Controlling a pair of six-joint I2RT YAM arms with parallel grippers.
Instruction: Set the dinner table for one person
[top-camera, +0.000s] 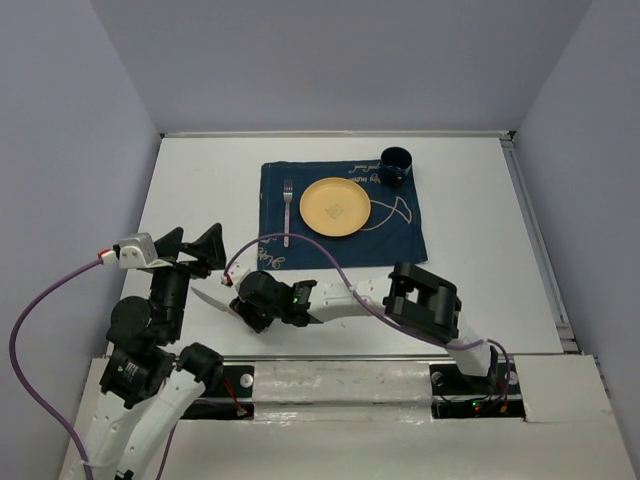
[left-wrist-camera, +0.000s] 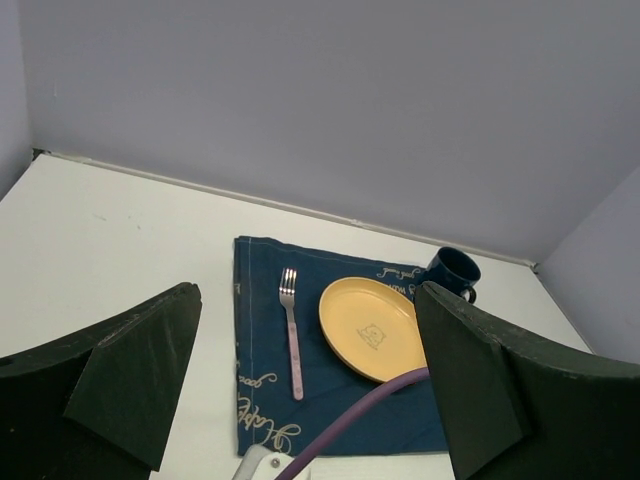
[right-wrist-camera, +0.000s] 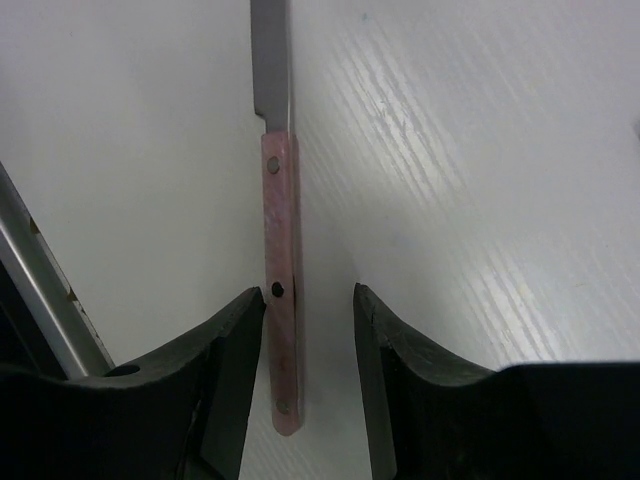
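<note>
The white dinner table (top-camera: 200, 180) carries a dark blue fish-print cloth (top-camera: 400, 235). On the cloth lie a pink-handled fork (top-camera: 287, 212), a yellow plate (top-camera: 335, 206) and a navy mug (top-camera: 395, 165). A pink-handled knife (right-wrist-camera: 279, 230) lies flat on the bare table near the front edge, left of the cloth (top-camera: 212, 300). My right gripper (right-wrist-camera: 308, 298) is low over it, open, its jaws on either side of the handle; the left jaw is close against the handle and the right jaw stands apart. My left gripper (top-camera: 190, 248) is open and empty, raised left of the cloth.
The right arm's purple cable (top-camera: 300, 245) arcs over the cloth's near edge. The left wrist view shows the fork (left-wrist-camera: 292, 340), plate (left-wrist-camera: 372, 328) and mug (left-wrist-camera: 452, 272) ahead. Grey walls enclose the table on three sides.
</note>
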